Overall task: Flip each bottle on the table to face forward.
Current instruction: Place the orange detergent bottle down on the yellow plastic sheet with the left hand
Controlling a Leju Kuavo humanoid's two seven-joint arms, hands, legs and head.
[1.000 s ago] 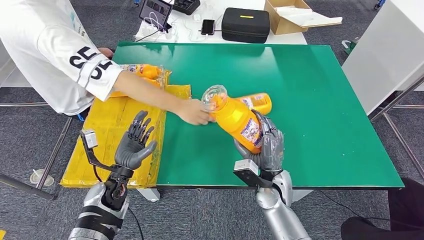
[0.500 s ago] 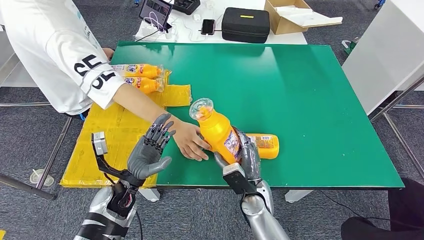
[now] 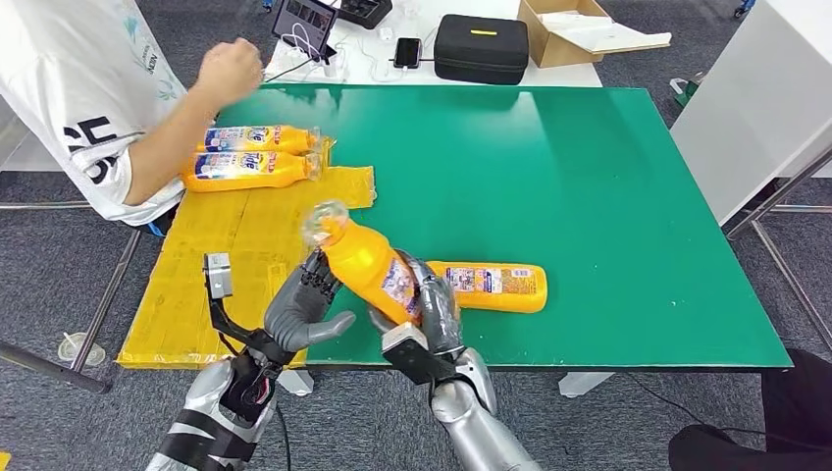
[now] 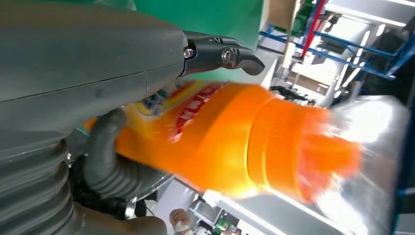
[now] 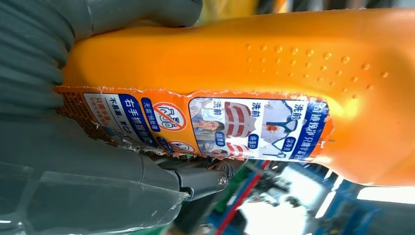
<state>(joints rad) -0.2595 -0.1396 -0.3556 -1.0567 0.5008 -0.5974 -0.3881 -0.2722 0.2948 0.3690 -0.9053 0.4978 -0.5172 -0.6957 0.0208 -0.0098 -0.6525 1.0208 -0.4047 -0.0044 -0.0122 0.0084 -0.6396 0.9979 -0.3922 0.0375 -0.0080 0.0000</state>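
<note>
My right hand (image 3: 435, 316) grips an orange bottle (image 3: 370, 267) by its lower body and holds it tilted over the table's front edge, clear cap (image 3: 324, 222) up and to the left. Its back label (image 5: 205, 122) faces the right wrist camera. My left hand (image 3: 306, 306) is open beside the bottle's neck, and the bottle (image 4: 235, 142) is not yet between its thumb and fingers (image 4: 220, 51). Another orange bottle (image 3: 491, 285) lies on its side on the green table (image 3: 608, 177). Two more bottles (image 3: 250, 138) (image 3: 245, 170) lie side by side on the yellow mat (image 3: 216, 275).
A person in a white shirt stands at the back left with a hand (image 3: 228, 71) raised above the table corner. Behind the table are a black case (image 3: 481, 47), a cardboard box (image 3: 569, 29), a phone (image 3: 408, 51) and a tablet (image 3: 306, 20).
My right hand has carried the bottle left and toward me. My left hand has risen to meet it. The person's hand has left the bottle and pulled back to the far left.
</note>
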